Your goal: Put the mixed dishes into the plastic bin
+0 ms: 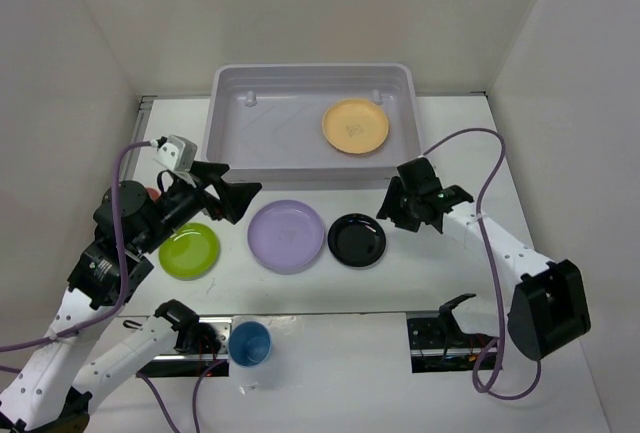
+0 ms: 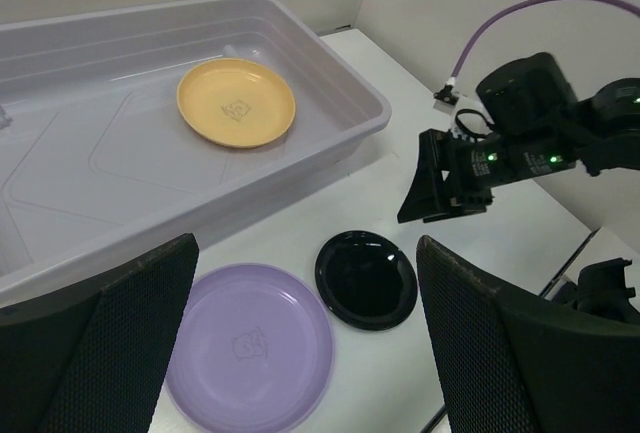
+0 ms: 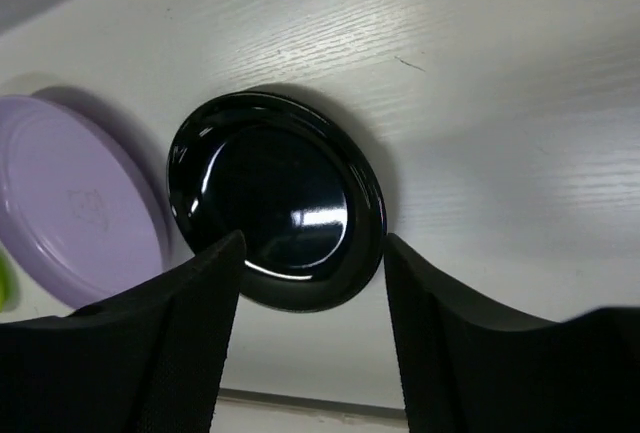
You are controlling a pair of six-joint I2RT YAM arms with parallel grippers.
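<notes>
The plastic bin (image 1: 310, 69) stands at the back and holds the pale orange plate (image 1: 355, 125). On the table in front lie the lime green plate (image 1: 189, 250), the lavender plate (image 1: 287, 235) and the black plate (image 1: 357, 240). The blue cup (image 1: 249, 343) stands at the near edge. Only a salmon-pink sliver (image 1: 152, 193) shows behind the left arm. My left gripper (image 1: 238, 193) is open and empty, above the table left of the lavender plate (image 2: 248, 348). My right gripper (image 1: 400, 203) is open and empty, just above the black plate's (image 3: 275, 198) right edge.
White walls enclose the table on the left, back and right. Purple cables (image 1: 480, 138) loop beside both arms. Black arm mounts (image 1: 440, 338) sit at the near edge. The bin's near rim (image 2: 340, 63) lies just behind the row of plates.
</notes>
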